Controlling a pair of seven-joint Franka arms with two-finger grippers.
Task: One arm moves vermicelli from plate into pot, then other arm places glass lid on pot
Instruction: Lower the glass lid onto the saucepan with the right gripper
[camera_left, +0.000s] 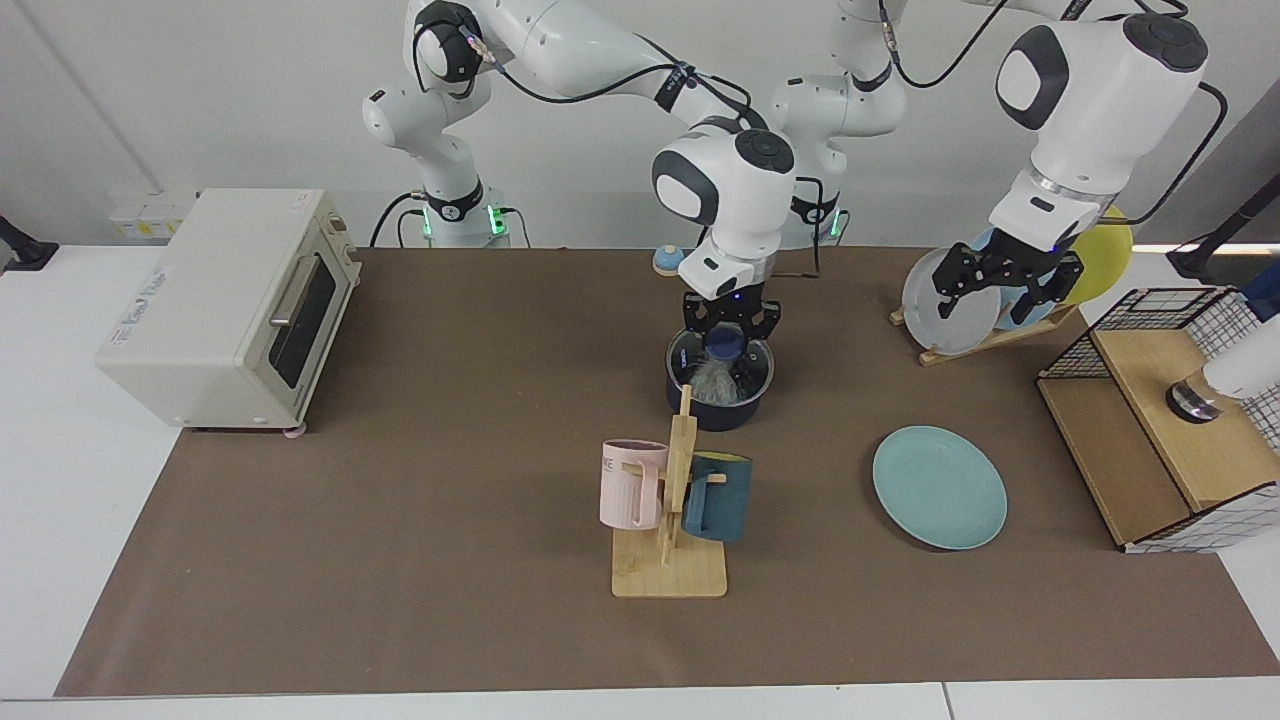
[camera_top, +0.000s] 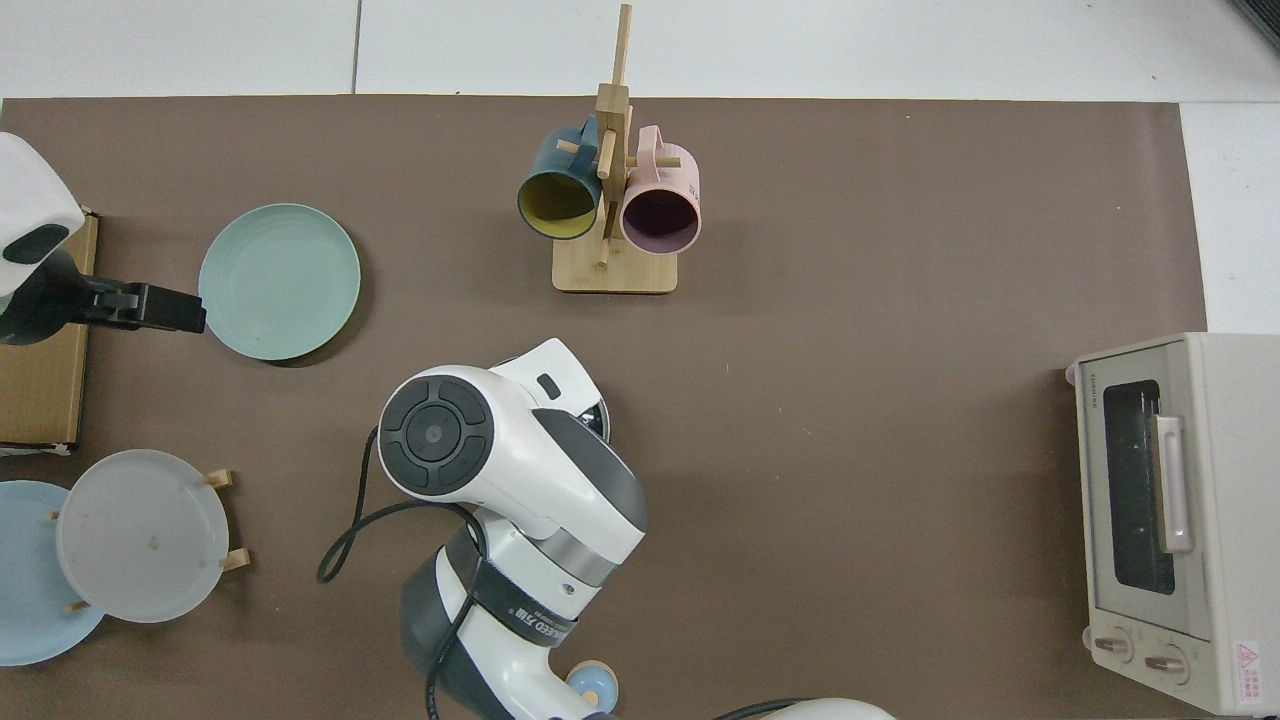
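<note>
A white wall backs a bench covered by a brown mat, with a cream toaster oven at one end and a wooden mug stand near the front.

The right hand, reaching in from its base at the facing view's left, sits directly over the pot, its fingers closed about the blue knob of the glass lid. The lid appears to rest on or just above the pot's rim, though the mug stand's post crosses that spot and contact cannot be confirmed. A pale tangle, probably the vermicelli, shows through the glass. The plate lies bare on the mat, well apart from the pot.

The left hand waits in the air near the rack of standing plates, its fingers spread wide and holding nothing.

To finish the step well, the lid should be level and centred so its metal rim seats all round the pot; then the fingers should part fully before the hand rises straight up, so the knob is not dragged sideways and the light pot is not nudged.

The toaster oven carries a small brand name at the top of its door in the top view, too small to read with confidence; the pink mug bears letters, only partly visible.
</note>
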